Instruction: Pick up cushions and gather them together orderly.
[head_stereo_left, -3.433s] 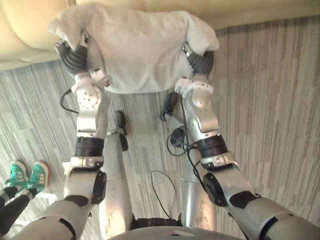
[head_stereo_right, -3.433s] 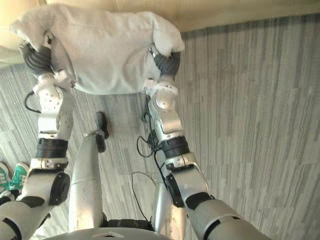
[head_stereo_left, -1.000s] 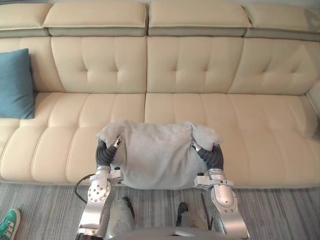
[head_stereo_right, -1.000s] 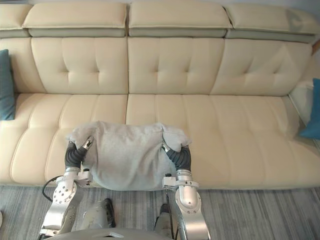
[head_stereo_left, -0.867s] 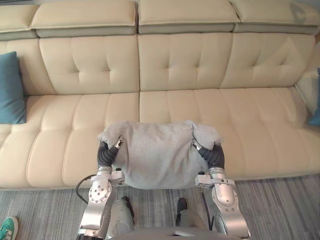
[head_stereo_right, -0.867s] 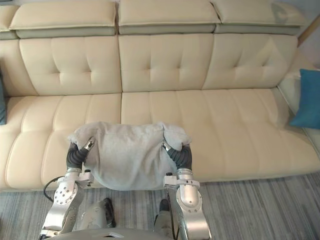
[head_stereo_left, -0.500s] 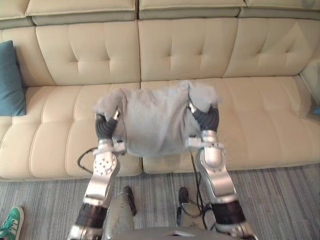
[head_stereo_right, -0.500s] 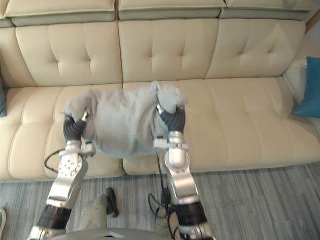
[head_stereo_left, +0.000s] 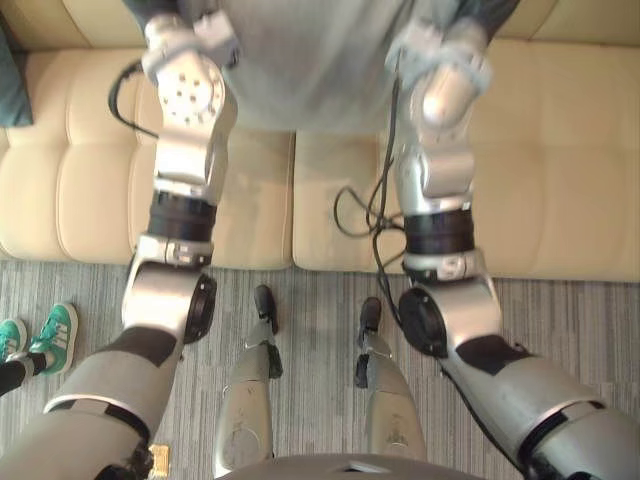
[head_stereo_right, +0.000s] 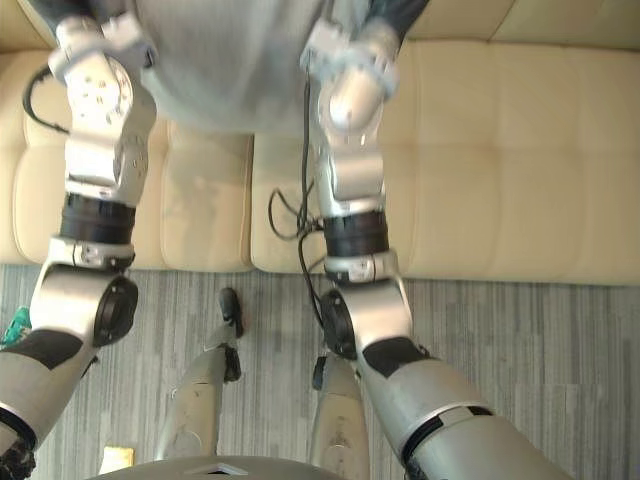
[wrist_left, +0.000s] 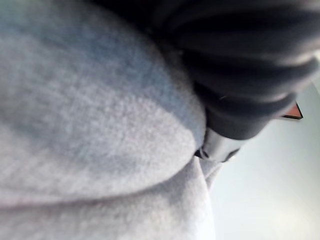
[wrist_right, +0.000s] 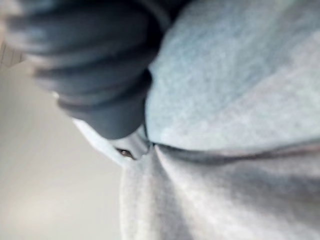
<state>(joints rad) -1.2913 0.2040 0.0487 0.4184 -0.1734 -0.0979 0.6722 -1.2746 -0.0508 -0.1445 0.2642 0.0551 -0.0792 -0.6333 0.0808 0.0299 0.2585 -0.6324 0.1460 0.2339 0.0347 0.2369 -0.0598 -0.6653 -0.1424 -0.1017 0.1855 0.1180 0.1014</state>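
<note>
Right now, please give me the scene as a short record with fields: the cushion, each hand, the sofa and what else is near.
held item: grey cushion, between both arms
position: in front of the sofa seat; contact with the seat cannot be told
left hand: pressed into the cushion's fabric
right hand: pressed into the cushion's fabric
sofa: cream, tufted
other cushion: teal cushion at the sofa's left end
person: green shoes on the striped floor

Both arms out straight ahead of me, side by side and apart: left arm (head_stereo_left: 185, 170), right arm (head_stereo_left: 440, 175). Wrists about level. My left hand (wrist_left: 245, 75) and right hand (wrist_right: 95, 65) each show the dark ribbed cover up close.
</note>
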